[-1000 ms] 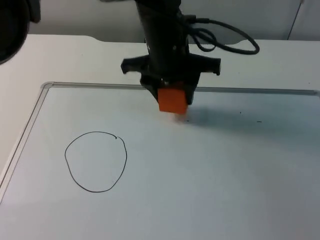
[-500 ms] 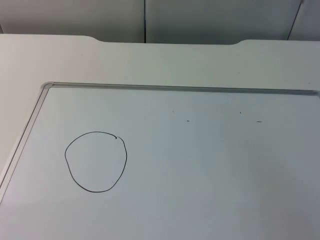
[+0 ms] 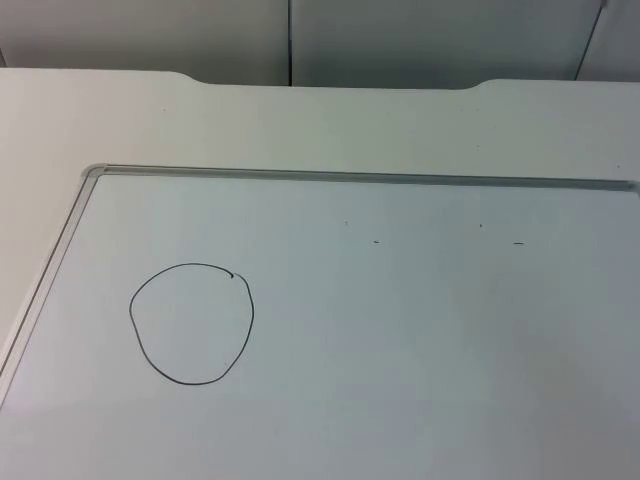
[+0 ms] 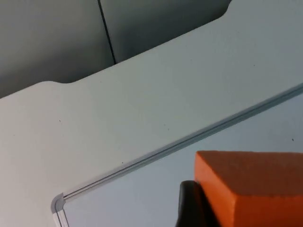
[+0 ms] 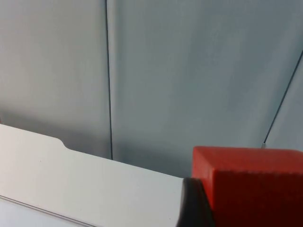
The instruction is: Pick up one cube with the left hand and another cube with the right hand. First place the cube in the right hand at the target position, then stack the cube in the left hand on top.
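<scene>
Right gripper (image 5: 246, 208) pinches a red cube (image 5: 251, 182), left gripper (image 4: 246, 208) an orange cube (image 4: 251, 184). I'd center red squarely in the circle (image 3: 191, 323) so orange stacks flush.

Nothing is standing on the whiteboard (image 3: 420, 340) around the drawn circle (image 3: 191, 323), so a gripper is getting open passage from every side. The board's raised metal frame (image 3: 350, 177) is running along the far and left edges, and the grey partition wall (image 3: 400, 40) is closing off the table's (image 3: 300, 125) far end.
</scene>
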